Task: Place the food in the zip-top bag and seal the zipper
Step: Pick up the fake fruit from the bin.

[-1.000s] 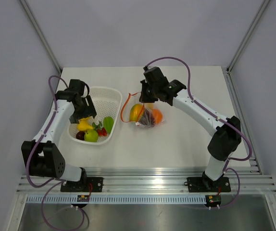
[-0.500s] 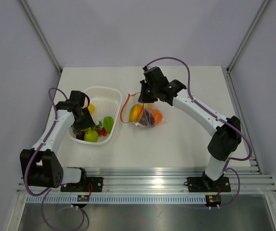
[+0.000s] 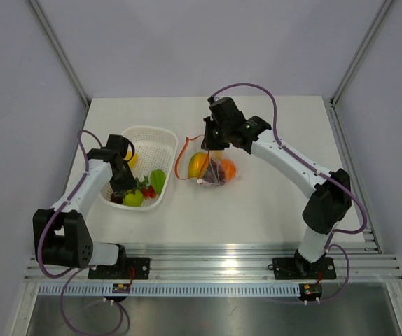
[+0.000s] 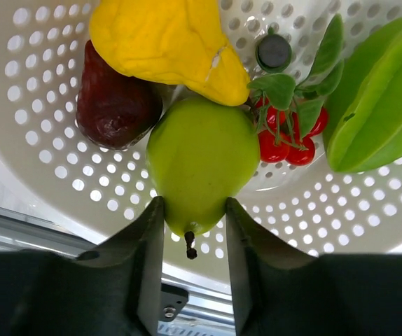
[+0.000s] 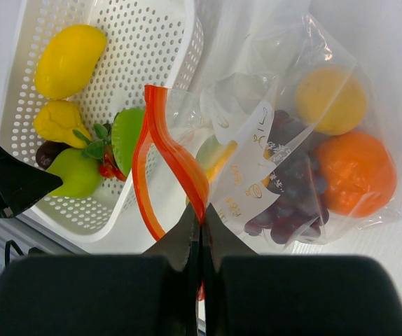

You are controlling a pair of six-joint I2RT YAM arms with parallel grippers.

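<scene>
The clear zip-top bag [image 3: 215,169] [image 5: 271,140] lies right of the white basket [image 3: 160,134], holding an orange [image 5: 355,171], dark grapes [image 5: 292,189], a yellow fruit [image 5: 330,100] and a mango [image 3: 199,163]. Its red-orange zipper [image 5: 160,133] loops open toward the basket. My right gripper [image 3: 213,140] [image 5: 202,217] is shut on that zipper strip. Down in the basket, my left gripper [image 3: 126,187] [image 4: 192,206] presses both fingers against the narrow stem end of a green pear [image 4: 199,157].
Around the pear in the basket [image 4: 369,210] lie a yellow pear [image 4: 166,42], a dark red fruit [image 4: 113,98], cherry tomatoes [image 4: 288,140], a green starfruit [image 4: 376,105] and a yellow mango [image 5: 68,59]. An aluminium rail runs along the table's near edge.
My left gripper has dropped toward the basket's near end and its jaws have narrowed onto the green pear. The right arm and the bag have stayed put.
</scene>
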